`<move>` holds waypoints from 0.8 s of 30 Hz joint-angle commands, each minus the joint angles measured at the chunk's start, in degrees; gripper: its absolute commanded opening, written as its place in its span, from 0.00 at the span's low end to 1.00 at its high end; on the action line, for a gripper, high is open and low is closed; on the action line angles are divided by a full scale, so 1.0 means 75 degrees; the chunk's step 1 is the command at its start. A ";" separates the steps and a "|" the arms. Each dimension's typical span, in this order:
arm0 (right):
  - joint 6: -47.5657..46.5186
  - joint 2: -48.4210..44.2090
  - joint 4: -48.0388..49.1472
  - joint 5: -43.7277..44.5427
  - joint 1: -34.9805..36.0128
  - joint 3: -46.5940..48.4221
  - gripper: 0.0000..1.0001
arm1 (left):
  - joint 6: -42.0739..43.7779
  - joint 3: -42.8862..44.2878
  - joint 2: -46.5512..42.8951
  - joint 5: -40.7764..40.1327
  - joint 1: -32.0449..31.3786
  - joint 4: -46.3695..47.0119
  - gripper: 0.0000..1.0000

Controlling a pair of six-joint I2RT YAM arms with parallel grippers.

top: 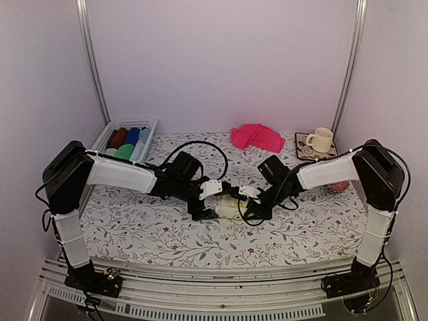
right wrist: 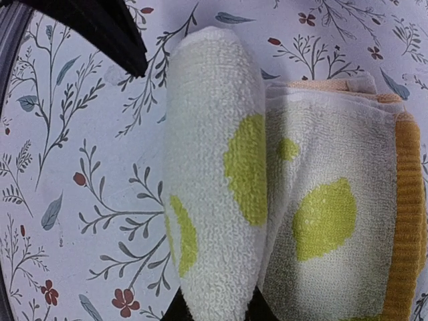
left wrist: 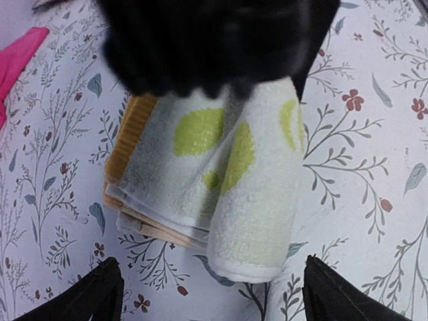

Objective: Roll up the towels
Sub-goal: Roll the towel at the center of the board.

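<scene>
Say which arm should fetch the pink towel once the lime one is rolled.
Right, probably. The pink towel lies at the far side, right of centre, near the mug; the right arm has its jaws nearer it than the left arm. Both hang over the lime towel.

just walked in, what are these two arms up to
Both arms meet mid-table over the lime-patterned towel, which is only partly rolled: one side is curled into a roll and the rest lies flat. The left gripper is open, its fingers straddling one end. The right gripper sits at the other end, its hold unclear. The pink towel lies crumpled at the far side, not yet rolled.
</scene>
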 commanded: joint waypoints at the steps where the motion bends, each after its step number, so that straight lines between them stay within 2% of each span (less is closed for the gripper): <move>1: 0.0601 0.0399 -0.0698 -0.0683 -0.0305 0.0283 0.16 | 0.0472 -0.0242 0.0013 -0.0104 -0.0277 0.0795 0.91; 10: 0.0945 0.1072 -0.1352 -0.1559 -0.0910 0.0929 0.17 | 0.0737 -0.0361 0.0037 0.0090 -0.0427 0.0825 0.85; 24: 0.1070 0.2032 -0.2157 -0.2099 -0.1327 0.1999 0.18 | 0.0913 0.0160 0.0767 -0.0780 -0.0751 0.1090 0.76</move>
